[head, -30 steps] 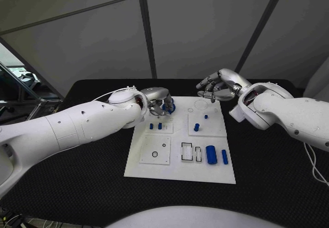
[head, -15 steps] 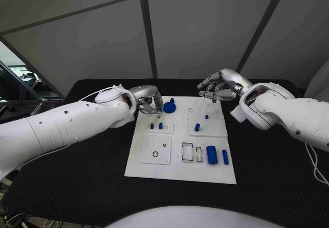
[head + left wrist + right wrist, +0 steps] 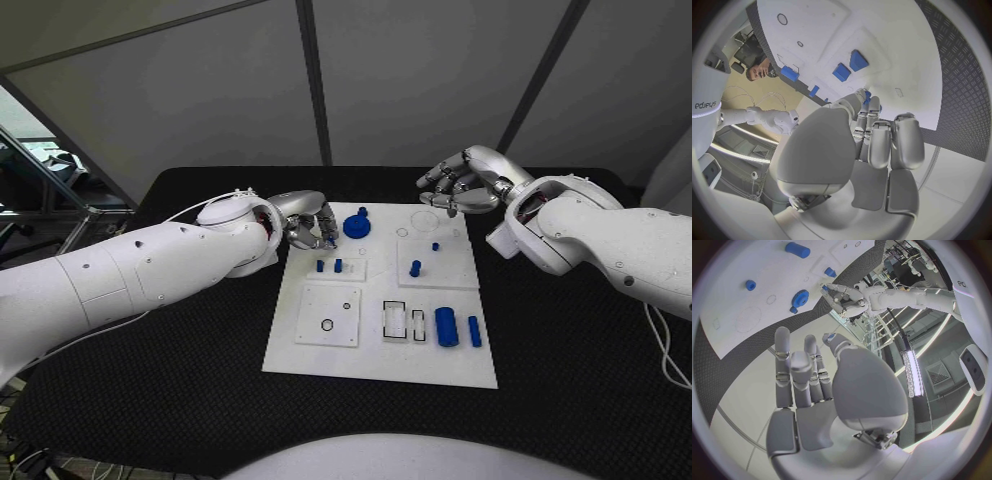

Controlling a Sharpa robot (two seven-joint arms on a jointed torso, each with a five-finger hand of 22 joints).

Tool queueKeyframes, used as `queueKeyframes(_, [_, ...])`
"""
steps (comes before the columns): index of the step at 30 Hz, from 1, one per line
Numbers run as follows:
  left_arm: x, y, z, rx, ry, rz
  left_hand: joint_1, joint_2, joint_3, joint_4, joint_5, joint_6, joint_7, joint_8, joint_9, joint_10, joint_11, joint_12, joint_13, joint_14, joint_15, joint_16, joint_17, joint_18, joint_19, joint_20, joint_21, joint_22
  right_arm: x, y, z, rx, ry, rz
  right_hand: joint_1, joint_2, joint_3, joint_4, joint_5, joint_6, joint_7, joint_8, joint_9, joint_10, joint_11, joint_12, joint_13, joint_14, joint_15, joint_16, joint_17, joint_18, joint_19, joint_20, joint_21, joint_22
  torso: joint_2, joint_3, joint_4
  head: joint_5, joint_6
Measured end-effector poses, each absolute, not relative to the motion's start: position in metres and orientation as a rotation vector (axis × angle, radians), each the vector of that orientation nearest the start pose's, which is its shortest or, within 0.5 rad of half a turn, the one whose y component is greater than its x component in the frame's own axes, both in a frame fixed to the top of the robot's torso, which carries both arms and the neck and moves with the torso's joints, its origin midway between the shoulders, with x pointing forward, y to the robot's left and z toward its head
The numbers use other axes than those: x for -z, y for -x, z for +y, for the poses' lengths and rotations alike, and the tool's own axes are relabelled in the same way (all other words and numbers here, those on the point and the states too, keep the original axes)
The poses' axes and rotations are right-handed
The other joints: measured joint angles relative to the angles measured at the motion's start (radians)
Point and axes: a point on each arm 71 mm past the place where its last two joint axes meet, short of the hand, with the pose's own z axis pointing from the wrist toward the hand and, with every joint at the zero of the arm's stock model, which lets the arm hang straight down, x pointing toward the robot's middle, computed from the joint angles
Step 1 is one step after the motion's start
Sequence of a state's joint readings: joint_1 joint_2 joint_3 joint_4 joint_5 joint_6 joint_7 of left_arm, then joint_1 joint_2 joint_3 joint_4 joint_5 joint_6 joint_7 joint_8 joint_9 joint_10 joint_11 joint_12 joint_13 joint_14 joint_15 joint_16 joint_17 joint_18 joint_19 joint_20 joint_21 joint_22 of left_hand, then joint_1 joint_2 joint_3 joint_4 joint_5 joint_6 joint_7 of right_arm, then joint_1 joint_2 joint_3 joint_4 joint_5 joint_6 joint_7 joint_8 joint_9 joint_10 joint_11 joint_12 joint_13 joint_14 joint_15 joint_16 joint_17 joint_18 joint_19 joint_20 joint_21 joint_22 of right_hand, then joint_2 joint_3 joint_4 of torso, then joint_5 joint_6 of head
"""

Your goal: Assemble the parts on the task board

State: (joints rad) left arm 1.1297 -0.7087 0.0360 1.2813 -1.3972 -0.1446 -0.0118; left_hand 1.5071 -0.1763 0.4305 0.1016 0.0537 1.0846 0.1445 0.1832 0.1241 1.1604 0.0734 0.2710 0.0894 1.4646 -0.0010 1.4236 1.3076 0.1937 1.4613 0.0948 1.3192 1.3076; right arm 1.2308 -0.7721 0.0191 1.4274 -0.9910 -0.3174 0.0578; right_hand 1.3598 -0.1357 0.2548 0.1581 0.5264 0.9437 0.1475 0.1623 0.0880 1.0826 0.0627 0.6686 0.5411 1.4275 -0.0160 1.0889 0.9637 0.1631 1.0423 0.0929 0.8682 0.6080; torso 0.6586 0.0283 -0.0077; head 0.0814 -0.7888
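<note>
Drawn back from the round blue toothed plastic gear (image 3: 356, 226) at the far left corner of the white task board (image 3: 381, 362), the left hand (image 3: 306, 222) curls fingers around a small blue part; the gear looks light, stiff, best gripped by its rim.

Both hands crowd the task board (image 3: 378, 362) far edge around the blue gear (image 3: 356, 226); its near edge lies open.
</note>
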Motion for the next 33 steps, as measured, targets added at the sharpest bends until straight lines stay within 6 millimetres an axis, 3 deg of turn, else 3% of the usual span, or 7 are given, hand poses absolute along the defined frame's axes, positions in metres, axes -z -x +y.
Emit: queueKeyframes(33, [0.2243,-0.5232,0.1914,0.672,-0.110,1.856,-0.015,-0.005,0.003,-0.002,0.000,0.000,0.000,-0.007,0.000,0.000,0.000,-0.009,0.001,0.000,0.000,0.000,0.000,0.000,0.000,0.000,0.000,0.000,0.1524,-0.5153,-0.1897,-0.987,-0.215,1.626,0.000,0.000,0.000,0.000,0.000,0.000,0.000,0.000,0.000,0.000,0.000,0.000,0.000,0.000,0.000,0.000,0.000,0.000,0.000,0.000,0.000,0.000,0.000,0.0005,0.0002,-0.002,-0.002])
